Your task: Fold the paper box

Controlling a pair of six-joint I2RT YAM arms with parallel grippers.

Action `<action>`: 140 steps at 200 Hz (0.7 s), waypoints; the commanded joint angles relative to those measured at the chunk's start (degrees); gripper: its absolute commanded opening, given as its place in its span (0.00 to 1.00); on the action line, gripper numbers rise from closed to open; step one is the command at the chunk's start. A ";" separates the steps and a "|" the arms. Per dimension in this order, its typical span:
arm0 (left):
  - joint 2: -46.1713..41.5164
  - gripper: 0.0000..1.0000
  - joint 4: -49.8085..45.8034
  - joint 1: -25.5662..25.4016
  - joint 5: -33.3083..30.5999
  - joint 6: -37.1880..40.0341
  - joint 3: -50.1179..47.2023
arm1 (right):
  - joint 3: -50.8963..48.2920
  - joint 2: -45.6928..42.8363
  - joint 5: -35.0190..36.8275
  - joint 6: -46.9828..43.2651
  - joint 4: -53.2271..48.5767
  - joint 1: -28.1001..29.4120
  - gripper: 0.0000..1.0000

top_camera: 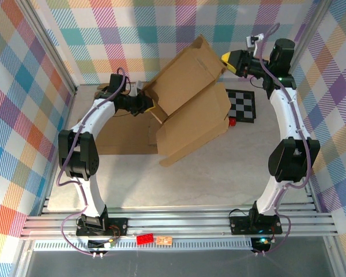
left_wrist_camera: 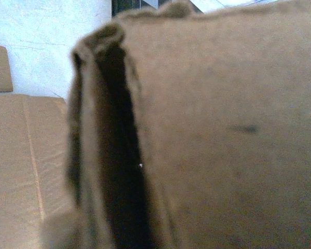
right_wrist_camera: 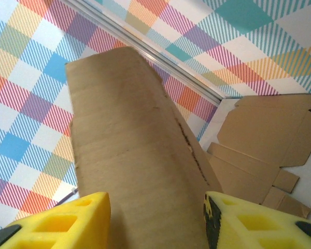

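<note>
The brown paper box (top_camera: 190, 109) stands half folded in the middle of the table, with one big flap raised toward the back wall. My left gripper (top_camera: 147, 105) is shut on the box's left edge. In the left wrist view, doubled cardboard layers of the box (left_wrist_camera: 223, 129) sit right up against the camera and hide the fingers. My right gripper (top_camera: 229, 60) hangs at the raised flap's upper right corner. In the right wrist view its yellow fingers (right_wrist_camera: 72, 220) stand apart, and the flap (right_wrist_camera: 135, 155) runs between them and away from the right gripper (right_wrist_camera: 156, 207).
A flat cardboard sheet (top_camera: 124, 135) lies on the table under the left arm. A black and white checkered mat (top_camera: 242, 105) and a small red piece (top_camera: 232, 121) sit right of the box. Plaid walls close in on three sides. A red brick (top_camera: 144, 238) rests on the front rail.
</note>
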 commanded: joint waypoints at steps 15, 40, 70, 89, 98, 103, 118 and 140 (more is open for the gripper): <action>-0.62 0.00 0.43 0.82 1.97 -0.90 -0.38 | 3.36 -0.38 -0.68 -9.25 -9.48 2.51 0.51; -0.81 0.00 -0.08 0.82 1.98 -0.45 -0.29 | 4.93 0.03 0.68 -13.18 -14.34 3.08 0.51; -1.28 0.00 -1.04 0.81 1.89 0.38 -0.28 | 8.11 0.58 3.10 -18.72 -21.18 4.28 0.51; -1.58 0.00 -1.56 0.73 1.73 0.85 -0.52 | 10.11 1.15 4.60 -21.89 -25.04 5.44 0.50; -1.75 0.00 -1.84 0.70 1.69 0.95 -0.59 | 10.62 1.20 5.11 -22.52 -25.89 5.79 0.50; -1.83 0.00 -2.00 0.69 1.52 1.04 -0.69 | 10.75 1.20 5.38 -22.74 -26.19 5.99 0.49; -2.17 0.00 -2.12 0.73 1.17 1.23 -1.05 | 11.33 0.99 6.44 -23.90 -27.51 6.82 0.48; -2.46 0.00 -2.33 0.67 0.90 1.27 -1.52 | 12.34 0.55 9.26 -27.35 -31.42 8.18 0.48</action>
